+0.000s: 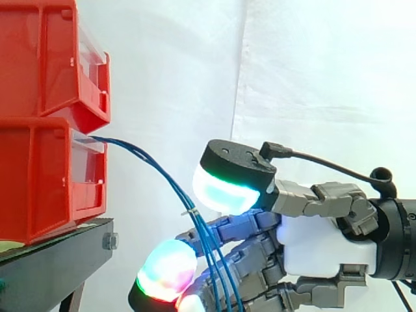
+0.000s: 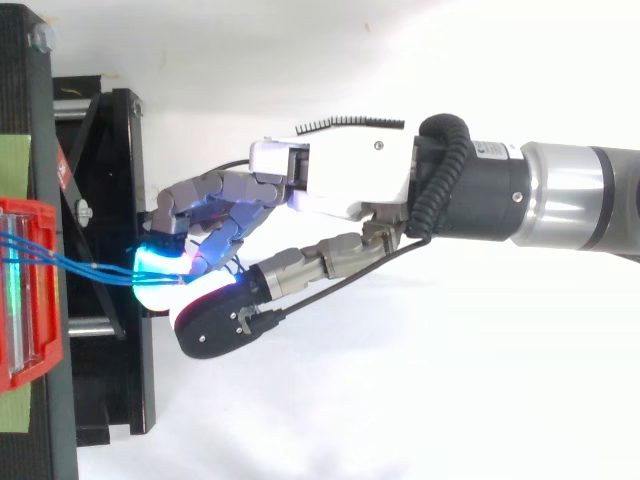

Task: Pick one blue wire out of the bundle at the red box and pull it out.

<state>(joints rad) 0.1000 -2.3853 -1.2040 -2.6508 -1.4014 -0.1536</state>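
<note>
The hand is curled loosely round the wires hanging from the box, probably to separate one

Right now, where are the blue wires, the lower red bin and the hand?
blue wires [image 1: 216, 263]: side view, on the strands crossing the hand.
lower red bin [image 1: 36, 179]: side view, on its side wall.
hand [image 2: 350, 170]: top view, on its white back.

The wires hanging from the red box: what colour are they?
The wires are blue, clearest in the side view.
</note>
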